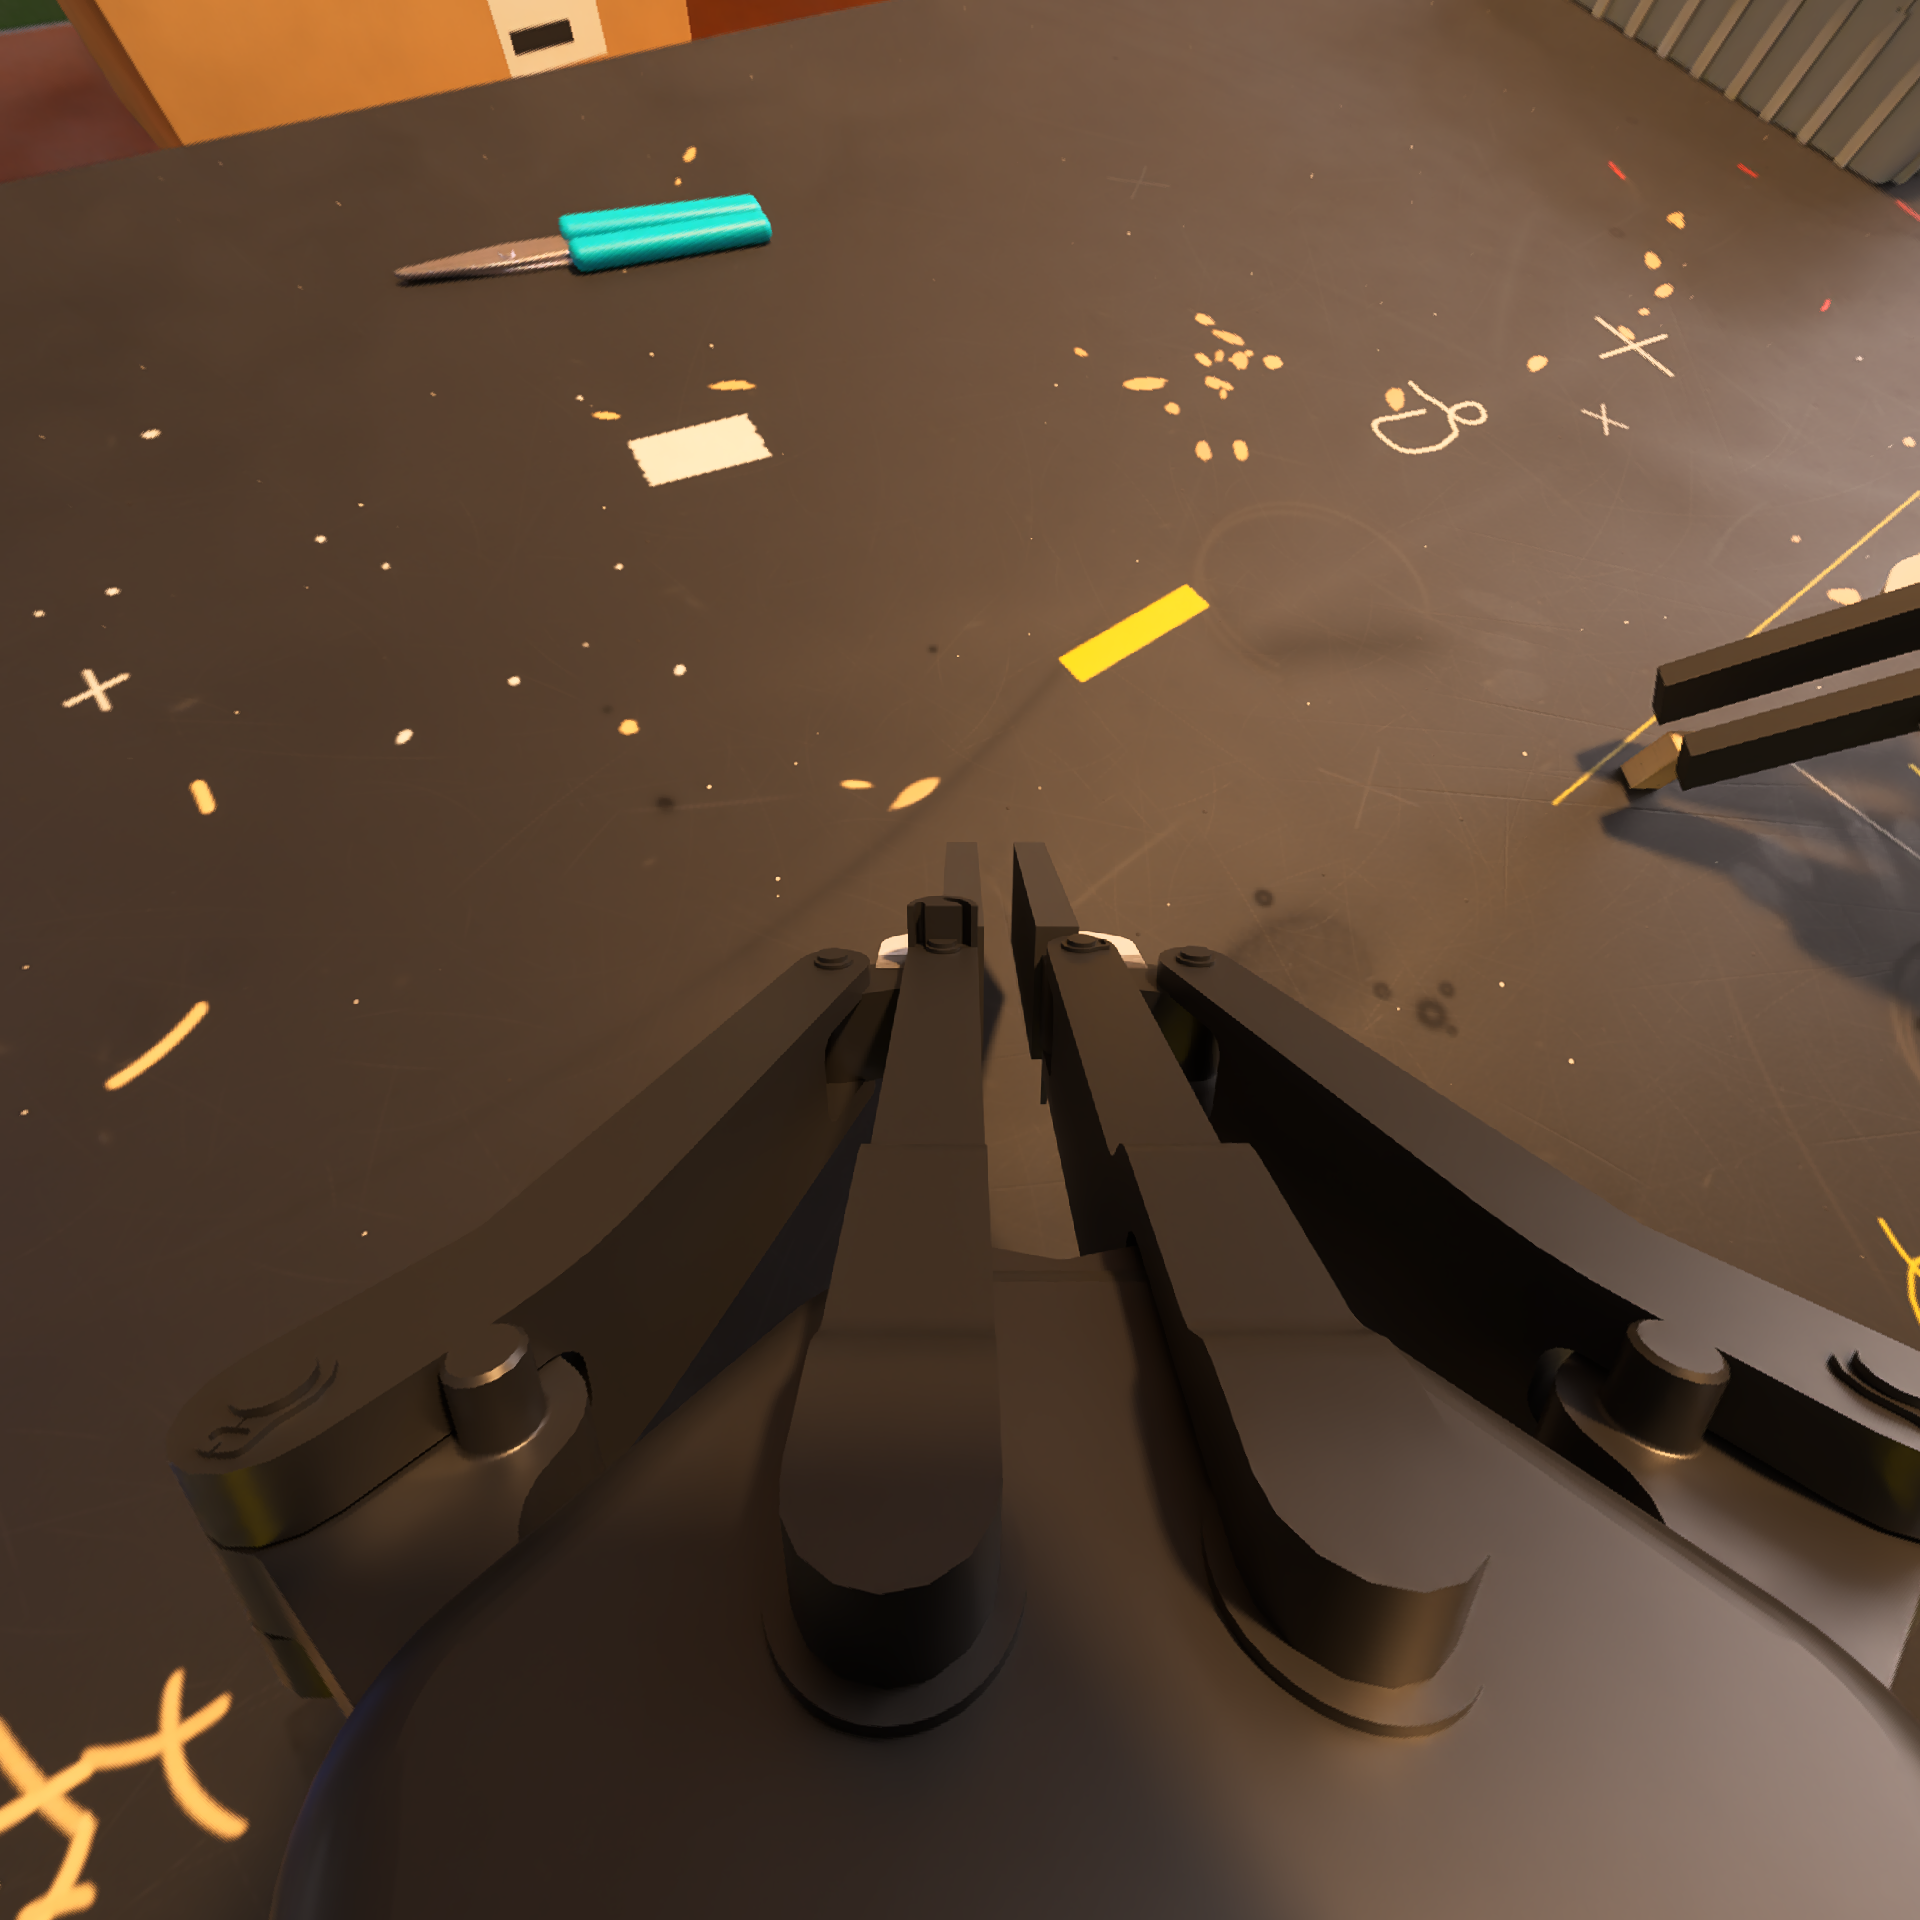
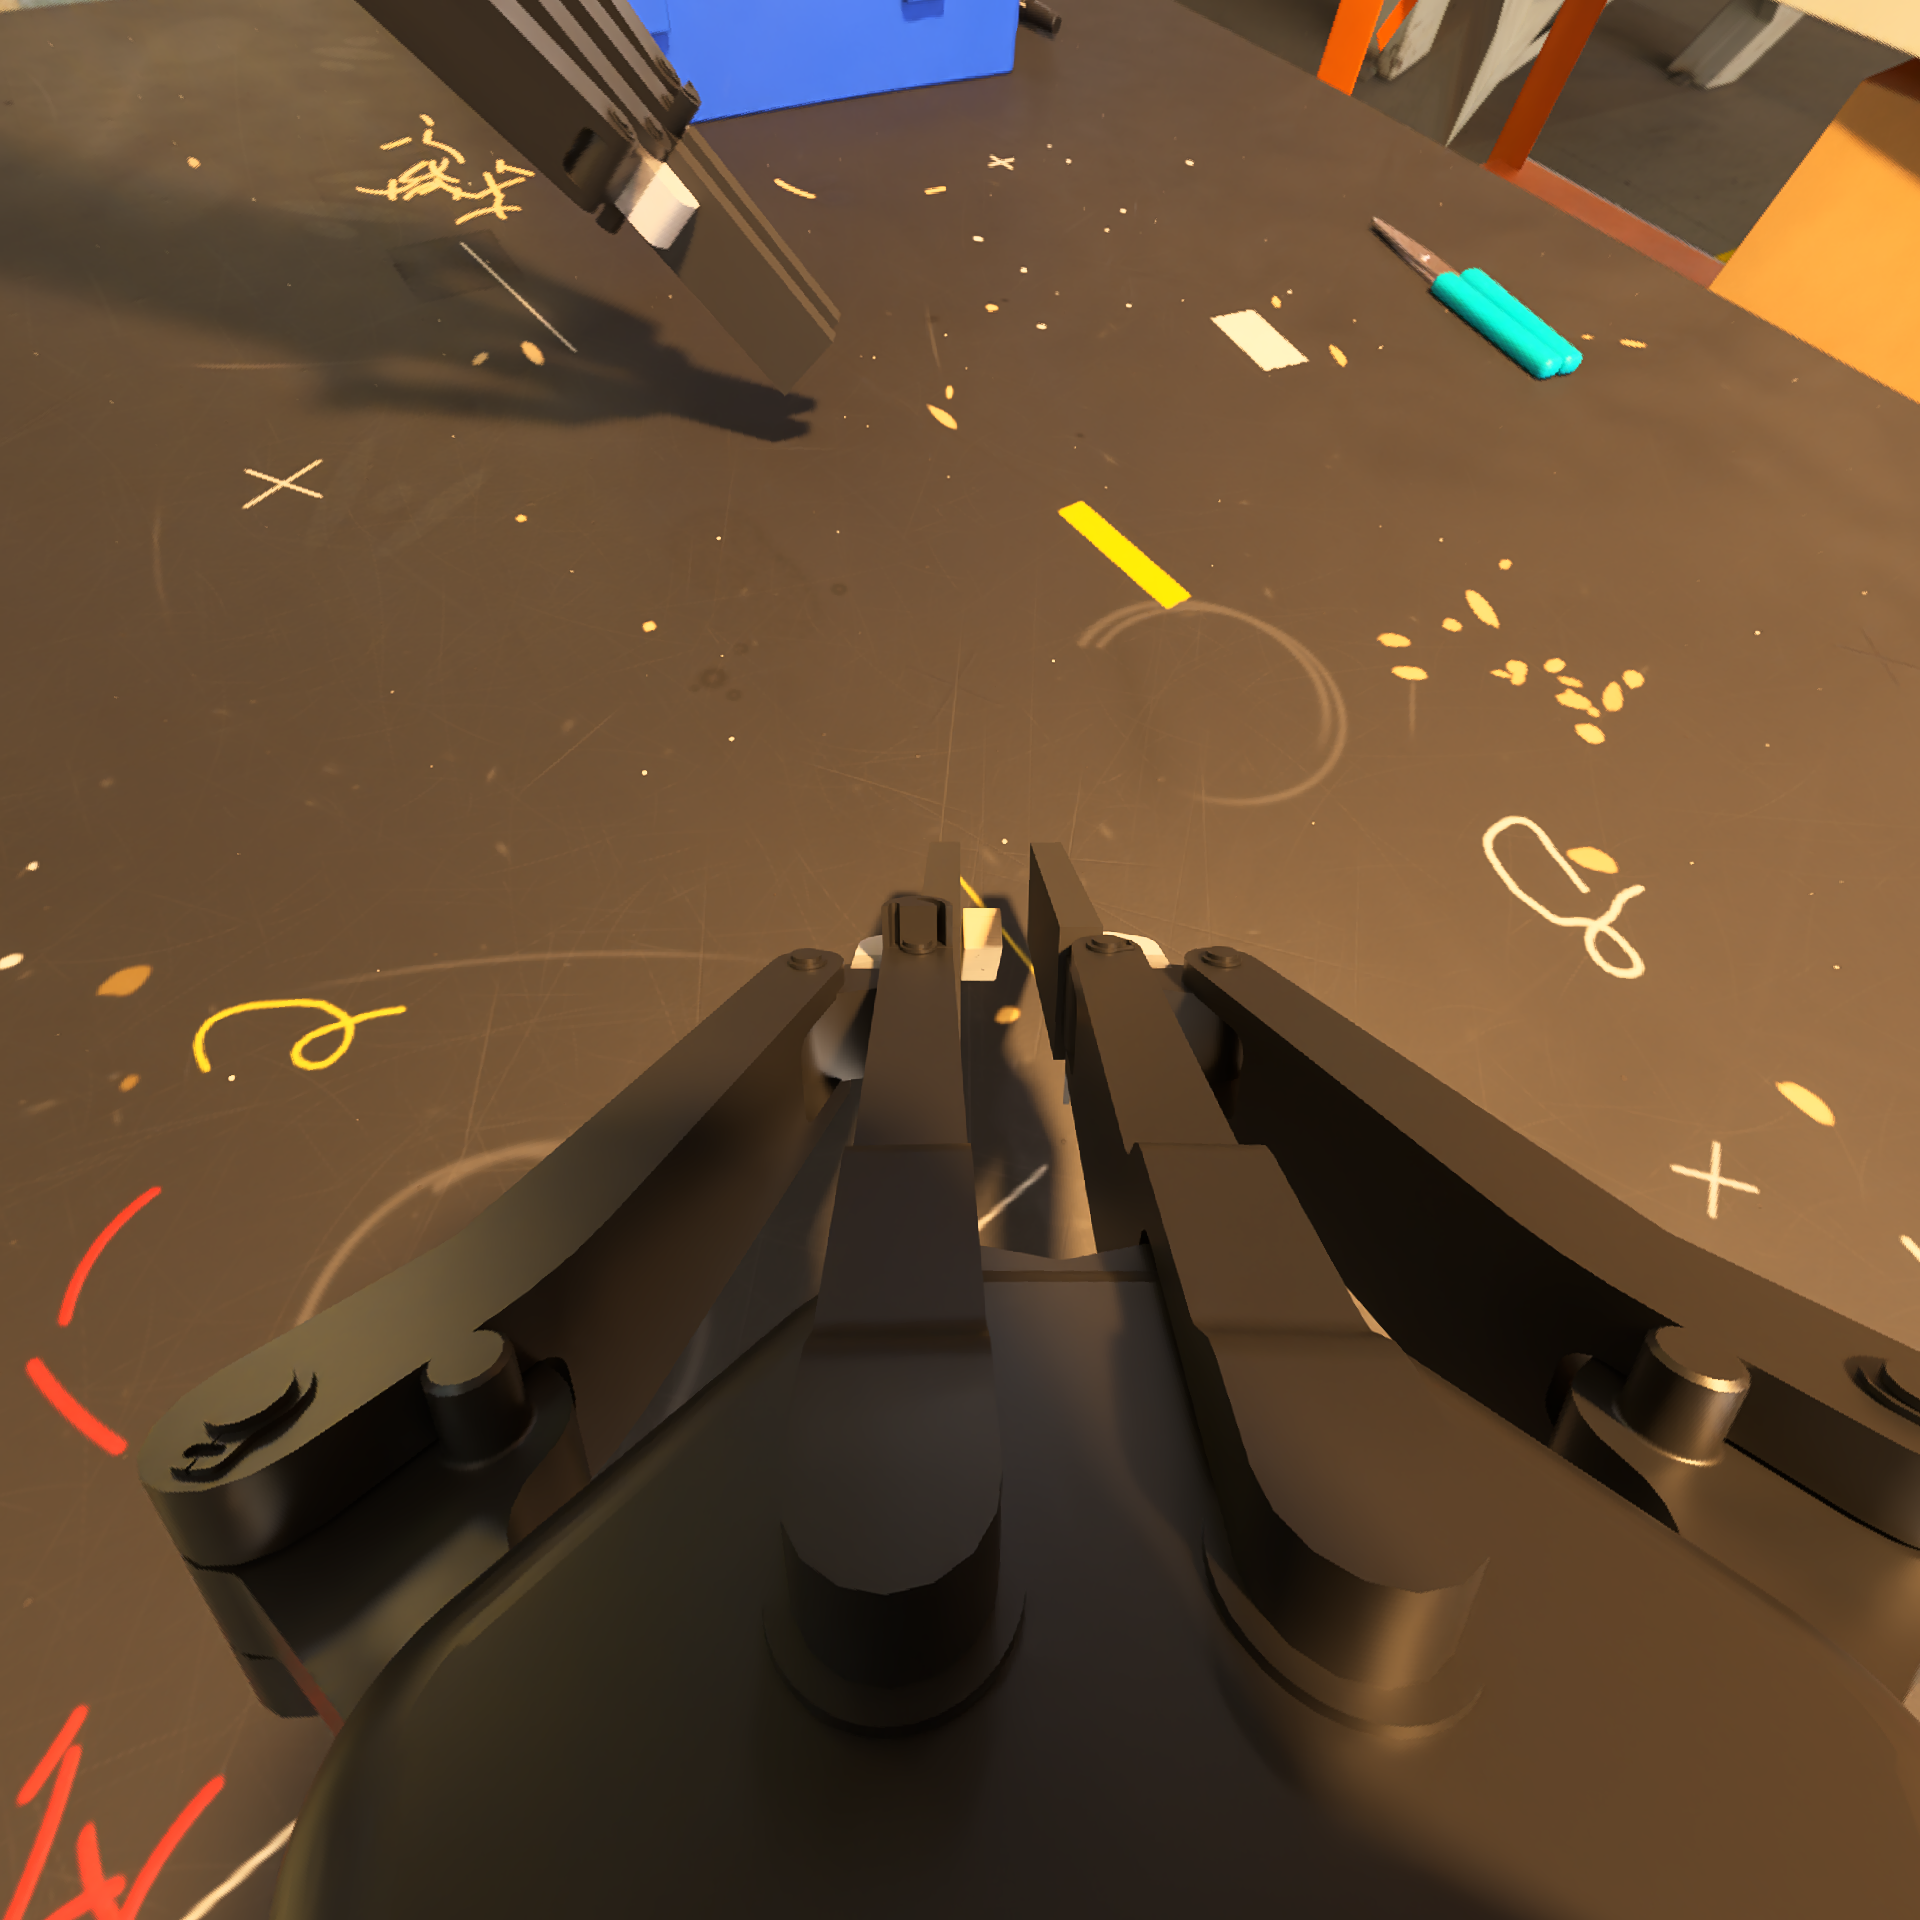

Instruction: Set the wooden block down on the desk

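Note:
The small wooden block [image 2: 982, 940] sits low between the fingers of my right gripper [image 2: 992, 862]. It lies against the left finger, with a visible gap to the right finger, so the jaws stand slightly open around it. In the left wrist view the block [image 1: 1652, 769] rests on the dark desk [image 1: 935, 540] at the tips of the right gripper [image 1: 1668, 727]. My left gripper [image 1: 995, 862] is shut with only a thin slit and holds nothing. It hovers over the desk and also shows in the right wrist view [image 2: 805, 358].
A teal-handled tool [image 1: 623, 237] lies at the desk's far side and also shows in the right wrist view [image 2: 1496, 312]. White tape [image 1: 698, 449] and yellow tape [image 1: 1132, 631] mark the surface. A blue box [image 2: 831, 42] stands on the desk and an orange cabinet [image 1: 364, 52] beyond the edge.

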You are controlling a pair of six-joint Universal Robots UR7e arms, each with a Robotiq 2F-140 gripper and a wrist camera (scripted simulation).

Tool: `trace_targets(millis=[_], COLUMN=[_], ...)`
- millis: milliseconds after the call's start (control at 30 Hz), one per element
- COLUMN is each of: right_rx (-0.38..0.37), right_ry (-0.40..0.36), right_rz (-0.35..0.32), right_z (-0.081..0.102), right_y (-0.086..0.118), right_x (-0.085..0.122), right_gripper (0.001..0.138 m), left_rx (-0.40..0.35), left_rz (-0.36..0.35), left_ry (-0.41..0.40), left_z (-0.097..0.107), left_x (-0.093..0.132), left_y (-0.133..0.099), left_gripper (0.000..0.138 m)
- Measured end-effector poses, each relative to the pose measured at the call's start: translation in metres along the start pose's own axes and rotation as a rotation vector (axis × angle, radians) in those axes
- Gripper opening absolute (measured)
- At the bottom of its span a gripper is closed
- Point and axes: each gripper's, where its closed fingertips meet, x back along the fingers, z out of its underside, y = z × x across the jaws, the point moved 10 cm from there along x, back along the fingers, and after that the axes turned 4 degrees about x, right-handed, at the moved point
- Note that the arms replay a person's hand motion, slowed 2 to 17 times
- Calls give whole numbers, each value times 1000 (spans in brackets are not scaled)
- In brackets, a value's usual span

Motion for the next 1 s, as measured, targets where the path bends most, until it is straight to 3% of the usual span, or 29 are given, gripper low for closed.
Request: trace_targets(millis=[400, 1000], right_rx=[21, 22], right_ry=[-10, -11], right_rz=[9, 1], right_z=[-2, -3], right_y=[2, 3], right_x=[1, 0], right_gripper=[18, 18], left_rx=[26, 3], left_rz=[-5, 21], left_ry=[71, 76], left_z=[-3, -3], left_x=[-13, -19], left_y=[2, 1], left_gripper=[12, 9])
